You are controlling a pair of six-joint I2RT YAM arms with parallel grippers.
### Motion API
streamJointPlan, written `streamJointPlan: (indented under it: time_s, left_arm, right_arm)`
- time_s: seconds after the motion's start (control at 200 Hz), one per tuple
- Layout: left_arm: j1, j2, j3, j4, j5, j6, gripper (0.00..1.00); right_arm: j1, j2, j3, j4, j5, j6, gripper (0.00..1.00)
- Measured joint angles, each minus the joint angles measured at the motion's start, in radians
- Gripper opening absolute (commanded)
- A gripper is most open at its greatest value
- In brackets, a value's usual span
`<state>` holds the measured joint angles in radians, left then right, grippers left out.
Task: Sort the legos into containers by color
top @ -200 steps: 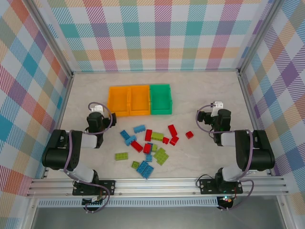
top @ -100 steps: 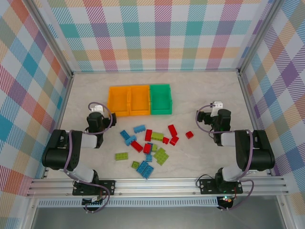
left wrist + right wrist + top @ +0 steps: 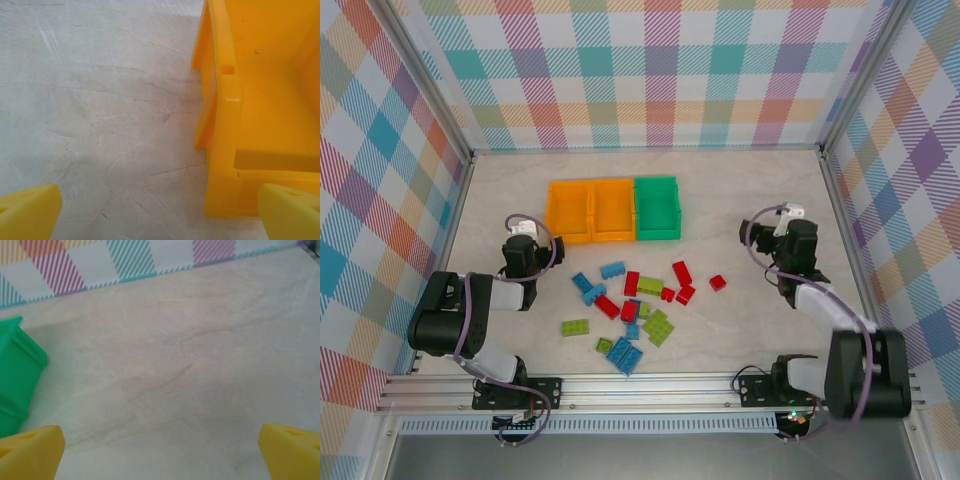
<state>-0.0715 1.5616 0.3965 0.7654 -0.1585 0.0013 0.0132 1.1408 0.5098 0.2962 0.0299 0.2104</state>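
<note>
Three bins stand in a row at the far middle of the worktop [image 3: 750,185]: an orange bin [image 3: 570,212], a second orange bin [image 3: 614,210] touching it, then a green bin [image 3: 657,208]. Nearer lie the legos [image 3: 630,305], blue, red and lime, scattered, one red brick [image 3: 718,282] apart on the right. The left arm [image 3: 470,305] sits folded left of them, and the right arm [image 3: 815,295] is folded right of them.

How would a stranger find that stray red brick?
Start at the green bin, right end of the row of three. On its near side lies the brick pile. The red brick sits right of it, small and alone, touching no other.
</note>
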Motion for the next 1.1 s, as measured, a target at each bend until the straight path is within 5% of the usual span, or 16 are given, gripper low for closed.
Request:
streamJointPlan:
  time_s: [0.105, 0.215, 0.44, 0.605, 0.75, 1.015, 1.1]
  left_arm:
    - [-0.019, -0.082, 0.007, -0.099, -0.055, -0.004, 1.0]
    - [-0.056, -0.294, 0.071, -0.346, -0.134, -0.069, 1.0]
    - [-0.145, -0.536, 0.389, -0.905, -0.115, -0.37, 0.95]
    - [-0.34, -0.494, 0.463, -1.204, -0.047, -0.564, 0.88]
    - [-0.471, -0.356, 0.432, -1.291, 0.03, -0.732, 0.8]
    - [-0.496, -0.101, 0.424, -1.338, 0.012, -0.958, 0.77]
    - [-0.496, -0.058, 0.431, -1.337, -0.005, -0.984, 0.69]
  right_arm:
    - [0.035, -0.168, 0.101, -0.217, -0.029, 0.148, 1.0]
    - [0.214, -0.253, 0.171, -0.399, -0.056, 0.232, 1.0]
    - [0.59, -0.033, 0.336, -0.704, -0.058, 0.269, 1.0]
    - [0.712, 0.105, 0.416, -0.808, -0.06, 0.269, 1.0]
    - [0.735, 0.122, 0.438, -0.829, -0.061, 0.274, 1.0]
    - [0.746, 0.096, 0.444, -0.861, -0.044, 0.282, 1.0]
    - [0.746, 0.072, 0.444, -0.871, -0.038, 0.285, 1.0]
